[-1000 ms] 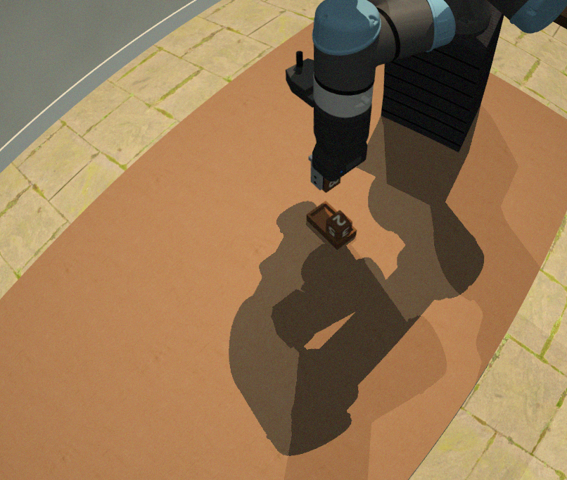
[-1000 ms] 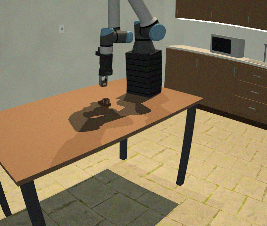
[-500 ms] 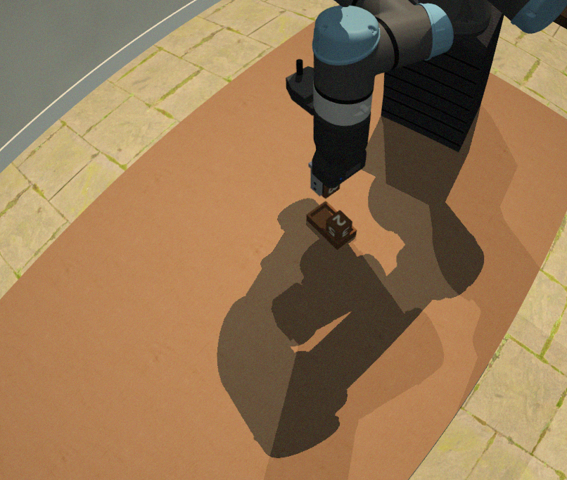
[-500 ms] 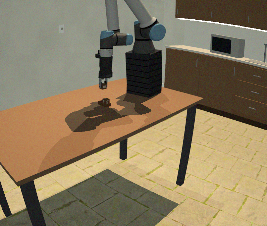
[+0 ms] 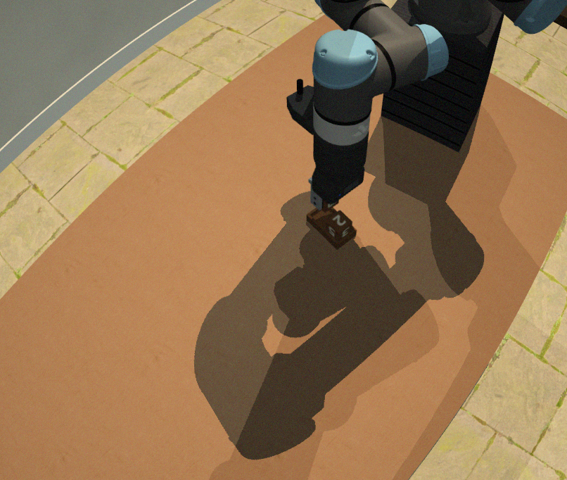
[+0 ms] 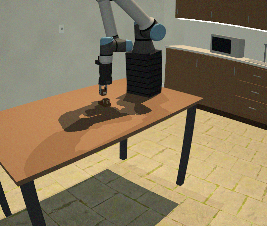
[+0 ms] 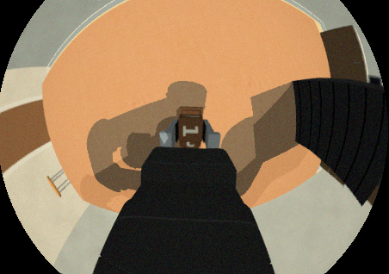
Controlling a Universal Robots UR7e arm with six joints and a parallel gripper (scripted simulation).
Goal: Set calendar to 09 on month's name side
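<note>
Gripper point(image 5: 323, 205) point(image 6: 102, 90) point(image 7: 190, 126) of mine's partway open, snug on one cube point(image 6: 102, 92) point(image 7: 189, 130) above the tray point(image 5: 322, 227) point(image 6: 101, 103) point(image 7: 191, 109) on the worktop point(image 5: 134, 289) point(image 6: 43, 116) point(image 7: 194, 37), so coming down off-line could clip the seated cube point(image 5: 339, 225) point(image 6: 105, 100).

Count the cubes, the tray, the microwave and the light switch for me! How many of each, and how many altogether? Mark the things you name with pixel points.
Cubes: 2, one held point(image 6: 102, 92) point(image 7: 189, 129), one in the tray point(image 5: 339, 223) point(image 6: 106, 101)
Tray point(image 5: 320, 227) point(image 6: 101, 103): 1
Microwave point(image 6: 227, 45): 1
Light switch point(image 6: 61, 28): 1
Total: 5

We've got wood-top table point(image 5: 134, 248) point(image 6: 46, 121) point(image 7: 206, 37), pale stone floor point(image 5: 521, 382) point(image 6: 209, 150), plain grey wall point(image 6: 26, 55), 1 microwave point(image 6: 237, 47) on counter point(image 6: 192, 50).
</note>
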